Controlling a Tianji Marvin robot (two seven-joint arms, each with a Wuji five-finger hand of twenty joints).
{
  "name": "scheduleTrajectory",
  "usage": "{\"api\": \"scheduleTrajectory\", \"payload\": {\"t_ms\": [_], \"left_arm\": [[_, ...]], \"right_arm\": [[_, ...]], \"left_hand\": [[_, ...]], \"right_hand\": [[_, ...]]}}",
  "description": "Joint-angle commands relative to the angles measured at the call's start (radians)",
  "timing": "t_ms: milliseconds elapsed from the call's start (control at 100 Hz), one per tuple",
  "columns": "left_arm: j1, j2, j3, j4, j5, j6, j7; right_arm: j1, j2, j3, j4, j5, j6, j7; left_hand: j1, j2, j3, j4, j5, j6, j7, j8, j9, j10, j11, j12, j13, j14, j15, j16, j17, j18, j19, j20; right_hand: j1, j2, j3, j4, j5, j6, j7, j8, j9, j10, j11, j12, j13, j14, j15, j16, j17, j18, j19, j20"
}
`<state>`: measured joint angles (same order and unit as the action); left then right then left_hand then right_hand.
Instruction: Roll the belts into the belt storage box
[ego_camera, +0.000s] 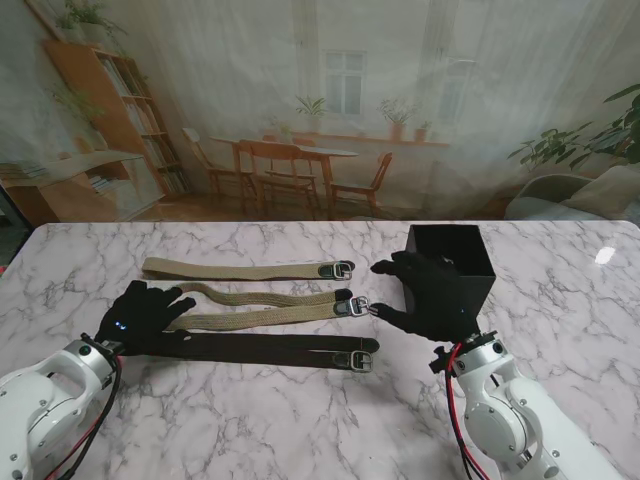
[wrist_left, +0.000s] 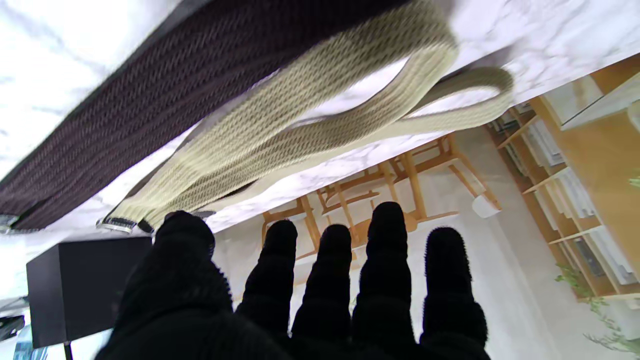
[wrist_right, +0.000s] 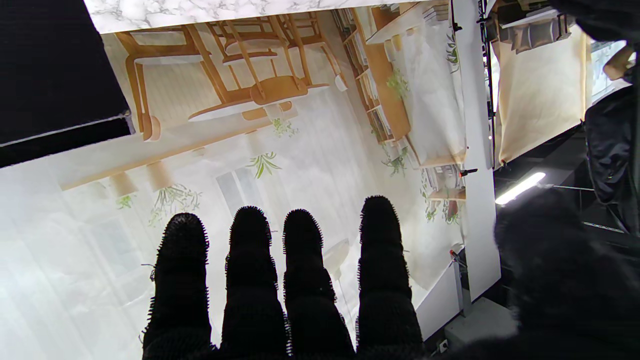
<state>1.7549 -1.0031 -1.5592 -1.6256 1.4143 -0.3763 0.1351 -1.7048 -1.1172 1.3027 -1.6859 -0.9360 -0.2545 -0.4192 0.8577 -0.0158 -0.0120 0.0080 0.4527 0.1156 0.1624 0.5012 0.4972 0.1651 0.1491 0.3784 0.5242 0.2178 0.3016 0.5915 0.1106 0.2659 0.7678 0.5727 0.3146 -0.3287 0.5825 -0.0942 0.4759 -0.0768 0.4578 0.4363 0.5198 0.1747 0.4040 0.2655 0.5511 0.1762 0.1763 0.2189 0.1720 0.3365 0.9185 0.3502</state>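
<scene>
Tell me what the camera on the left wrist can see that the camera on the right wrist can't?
Only the left wrist view shows belts: the dark brown belt and a looped tan belt lying on the marble, beyond the left robot hand. Only the right wrist view shows the right robot hand, open, plus studio gear and a lamp past the backdrop's edge. Both show the black storage box, the marble table and the painted dining-room backdrop.

The light is bright and soft. A white shiny spot glares on the worktop (ego_camera: 604, 255) at the right of the stand view. Shadows are faint. Wrist pictures look blurry near the fingers.
</scene>
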Motion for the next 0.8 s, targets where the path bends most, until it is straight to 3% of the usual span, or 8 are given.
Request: {"api": "scheduleTrajectory", "payload": {"t_ms": [0, 390, 530, 610, 790], "left_arm": [[0.015, 0.014, -0.019, 0.027, 0.019, 0.019, -0.025], [-0.017, 0.025, -0.01, 0.131, 0.043, 0.073, 0.008], [-0.027, 0.026, 0.004, 0.145, 0.042, 0.083, -0.004], [-0.025, 0.027, 0.007, 0.144, 0.044, 0.082, -0.008], [0.0, 0.029, 0.001, 0.123, 0.068, 0.082, -0.012]], "right_arm": [[-0.001, -0.002, 0.001, 0.001, 0.007, 0.003, 0.002], [0.013, 0.001, -0.012, 0.017, 0.006, 0.006, 0.012], [0.017, 0.0, -0.015, 0.022, 0.007, 0.007, 0.013], [0.019, 0.0, -0.017, 0.023, 0.008, 0.009, 0.012], [0.019, 0.0, -0.016, 0.026, 0.006, 0.007, 0.005]], "left_hand": [[-0.02, -0.013, -0.022, -0.02, -0.036, 0.01, -0.024, -0.014, -0.044, 0.003, -0.022, -0.014, -0.029, -0.003, -0.027, -0.009, -0.018, 0.025, -0.03, -0.005], [-0.008, -0.139, 0.001, -0.009, -0.041, -0.011, -0.029, -0.04, -0.071, -0.002, -0.012, -0.025, -0.024, -0.015, -0.017, -0.006, -0.014, 0.021, -0.028, 0.002], [0.011, -0.158, 0.008, -0.006, 0.016, -0.018, 0.0, -0.036, -0.07, 0.001, -0.005, -0.028, -0.021, -0.015, -0.016, -0.007, -0.01, 0.02, -0.026, 0.005], [0.019, -0.169, 0.009, -0.004, 0.091, -0.026, 0.062, -0.009, -0.075, 0.007, -0.004, -0.033, -0.022, -0.016, -0.017, -0.008, -0.007, 0.019, -0.023, 0.009], [0.024, -0.196, 0.01, -0.002, 0.126, -0.022, 0.098, 0.011, -0.108, 0.02, -0.015, -0.04, -0.04, -0.019, -0.021, -0.01, -0.008, 0.013, -0.018, 0.012]], "right_hand": [[-0.013, 0.014, -0.012, 0.024, 0.013, 0.015, 0.008, -0.013, 0.001, -0.006, -0.012, 0.0, 0.003, -0.011, 0.01, 0.018, -0.001, -0.002, 0.008, 0.01], [-0.013, 0.017, -0.015, 0.024, 0.021, 0.013, 0.01, -0.009, -0.001, -0.007, -0.01, 0.001, 0.005, -0.012, 0.012, 0.019, -0.001, -0.002, 0.01, 0.011], [-0.013, 0.02, -0.016, 0.025, 0.025, 0.012, 0.012, -0.008, -0.005, -0.005, -0.011, 0.001, 0.002, -0.01, 0.011, 0.018, -0.002, -0.003, 0.01, 0.011], [-0.012, 0.021, -0.017, 0.025, 0.027, 0.013, 0.013, -0.007, -0.007, -0.003, -0.011, 0.001, 0.002, -0.012, 0.012, 0.019, -0.001, -0.003, 0.01, 0.011], [-0.01, 0.022, -0.018, 0.026, 0.032, 0.012, 0.015, -0.006, -0.011, -0.002, -0.009, 0.001, 0.001, -0.012, 0.012, 0.019, -0.002, -0.004, 0.01, 0.011]]}}
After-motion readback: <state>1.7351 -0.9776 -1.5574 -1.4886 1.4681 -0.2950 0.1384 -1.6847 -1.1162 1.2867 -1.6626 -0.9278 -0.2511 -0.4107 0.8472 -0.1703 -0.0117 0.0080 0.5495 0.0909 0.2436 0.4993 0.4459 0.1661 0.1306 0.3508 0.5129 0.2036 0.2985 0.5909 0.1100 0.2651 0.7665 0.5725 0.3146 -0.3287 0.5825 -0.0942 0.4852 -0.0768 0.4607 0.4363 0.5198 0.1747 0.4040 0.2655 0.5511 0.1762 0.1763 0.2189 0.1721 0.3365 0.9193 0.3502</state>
